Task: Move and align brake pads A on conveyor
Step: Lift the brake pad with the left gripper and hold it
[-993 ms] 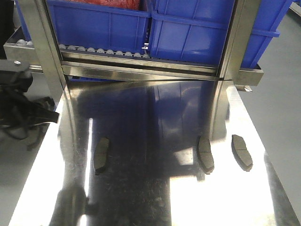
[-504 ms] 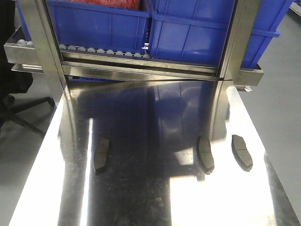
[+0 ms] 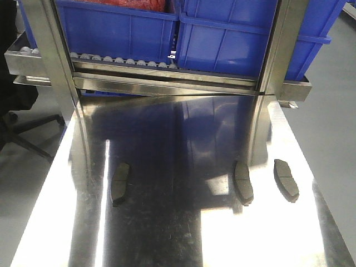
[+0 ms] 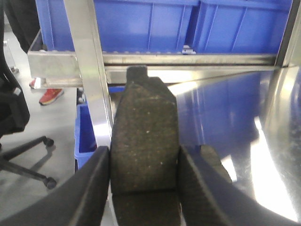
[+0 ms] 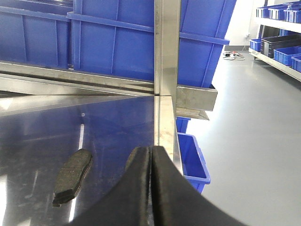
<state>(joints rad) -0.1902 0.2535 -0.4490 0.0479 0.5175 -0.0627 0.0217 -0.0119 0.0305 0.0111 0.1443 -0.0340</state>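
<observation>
1. 1 brake pad (image 4: 143, 127) is clamped in the left hand (image 4: 143, 162) and should be carried level.
2. The right hand (image 5: 151, 155) is closed, empty.
3. 3 pads (image 3: 243, 182) lie on the tabletop (image 3: 178, 239); conveyor unseen.

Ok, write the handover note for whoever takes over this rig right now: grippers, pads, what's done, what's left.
Left gripper: shut on one brake pad, near the left edge of the steel table.
Right gripper: shut, empty.
Three more lie apart on the steel table: left pad, middle pad, right pad.
Done: one pad picked up. The conveyor is not in view, so no pad is seen placed.
Left: take the held pad to the belt, then probably the other three, and align them.
</observation>
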